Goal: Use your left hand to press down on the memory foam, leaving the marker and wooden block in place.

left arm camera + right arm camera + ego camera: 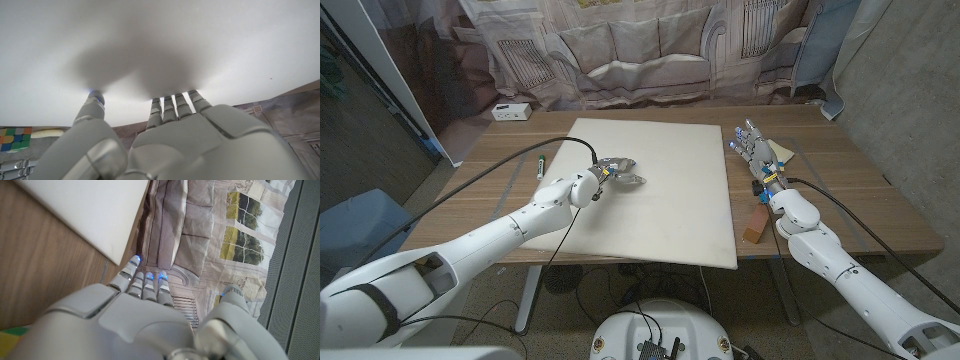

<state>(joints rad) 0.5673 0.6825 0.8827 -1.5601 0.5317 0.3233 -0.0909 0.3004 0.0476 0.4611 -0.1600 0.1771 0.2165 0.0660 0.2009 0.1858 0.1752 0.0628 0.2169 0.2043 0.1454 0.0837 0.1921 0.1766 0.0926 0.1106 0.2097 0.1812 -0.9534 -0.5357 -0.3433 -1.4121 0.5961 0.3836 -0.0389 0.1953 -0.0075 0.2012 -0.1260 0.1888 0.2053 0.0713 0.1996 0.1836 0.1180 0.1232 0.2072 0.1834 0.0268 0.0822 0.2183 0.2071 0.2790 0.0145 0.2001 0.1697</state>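
Foam is the biggest thing on the bench (840, 190): one white memory foam sheet (660, 215) lies across its middle, with bare wood along both sides and the far edge. Left of the sheet, near its left edge, lies one marker (538, 166), white with a green end, and one small white box (512, 111) sits at the far left corner. The left robot hand (618, 174) is over the foam's left-centre part, released, fingers spread and holding nothing; from the head view I cannot tell whether it touches the sheet. Its wrist view adds what the head view lacks: the fingertips (96, 96) right at the white surface, a dark shadow spreading around them. To the right of the foam, one wooden block (757, 222) stands beside the right forearm. The right robot hand (753, 145) is over bare wood by the sheet's far right corner, released, fingers extended, grasping nothing; its wrist view shows that foam corner (114, 260) apart from its fingers.
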